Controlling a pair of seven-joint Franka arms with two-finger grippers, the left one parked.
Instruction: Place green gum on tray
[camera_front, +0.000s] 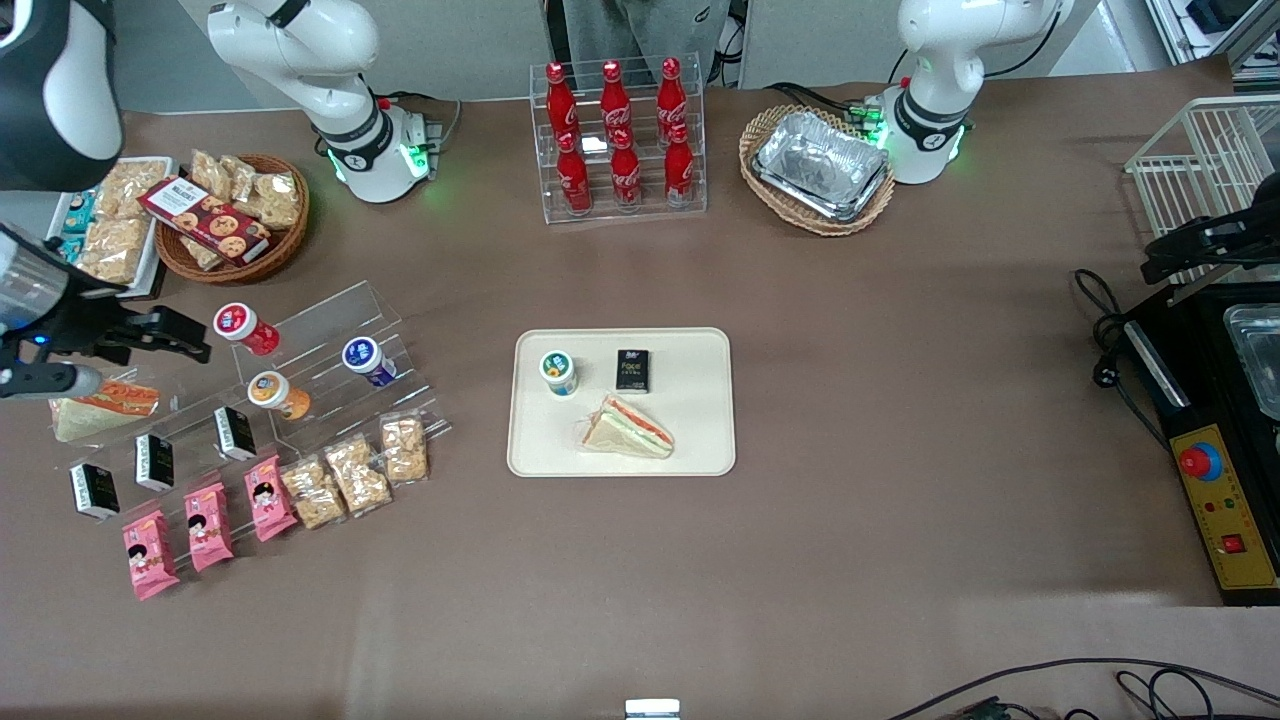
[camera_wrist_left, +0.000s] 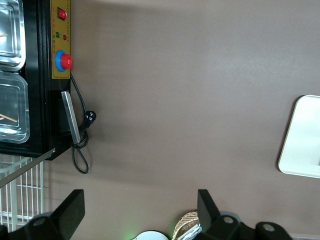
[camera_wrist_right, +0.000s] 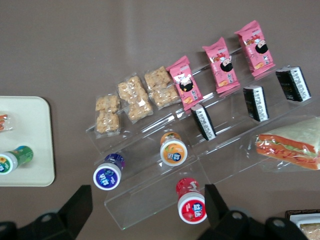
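while green gum (camera_front: 558, 372) stands on tray (camera_front: 700, 450), gripper (camera_front: 185, 340) hovers open

arm (camera_front: 300, 50): glossy white, black joint bands | base: green lights | gripper (camera_front: 165, 335): black

End effector (camera_front: 185, 338) above acrylic stand (camera_front: 330, 375), fingers apart.

We find the small green-lidded gum bottle (camera_front: 558, 372) standing on the cream rectangular tray (camera_front: 700, 440), beside a black packet (camera_front: 632, 369), with a wrapped triangular sandwich (camera_front: 628, 430) nearer the front camera. Our gripper (camera_front: 190, 340) hangs open over the clear acrylic stepped shelf (camera_front: 330, 310) toward the working arm's end of the worktop (camera_front: 900, 400).
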